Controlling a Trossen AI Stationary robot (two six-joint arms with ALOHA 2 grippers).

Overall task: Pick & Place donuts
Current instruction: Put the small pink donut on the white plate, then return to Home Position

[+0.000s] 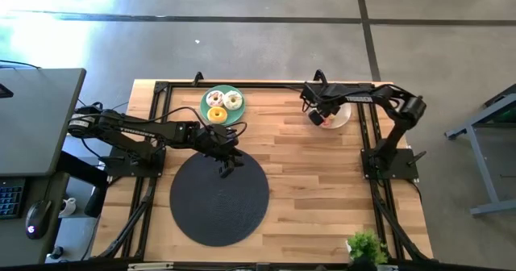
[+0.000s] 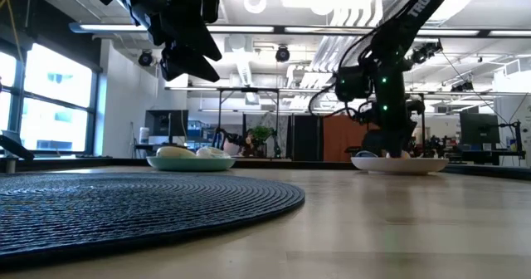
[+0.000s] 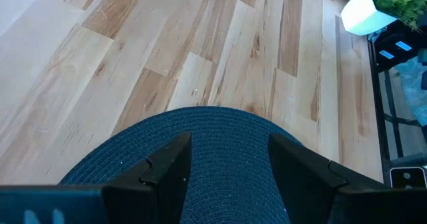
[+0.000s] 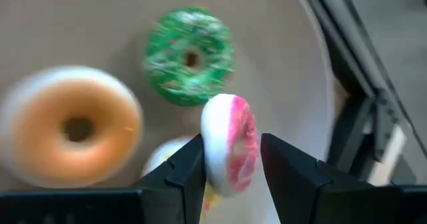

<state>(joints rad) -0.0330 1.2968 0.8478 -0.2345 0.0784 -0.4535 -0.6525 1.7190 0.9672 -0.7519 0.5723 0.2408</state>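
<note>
On a beige plate (image 4: 80, 24) at the table's far right lie a green donut (image 4: 190, 56), a tan donut (image 4: 72, 125) and a pale one (image 4: 167, 159). My right gripper (image 4: 231, 139) is over this plate (image 1: 340, 116), shut on a pink-frosted donut (image 4: 230, 144). A green plate (image 1: 208, 106) at the far middle holds three frosted donuts (image 1: 224, 105). My left gripper (image 3: 230, 164) hangs open, with nothing in it, above the far edge of the round black mat (image 1: 219, 198). My right gripper pinches the pink-frosted donut between its two fingers, one on the white underside (image 4: 210, 144) and the other by the pink frosted face (image 4: 248, 144). The fingers slant down from above. The donut stands on edge in the hold, above the plate's other donuts.
A small potted plant (image 1: 364, 245) stands at the table's near right corner. Dark frame rails (image 1: 161, 93) run along the table's left, right and far sides. Bare wood (image 1: 314, 182) lies between the mat and the right rail.
</note>
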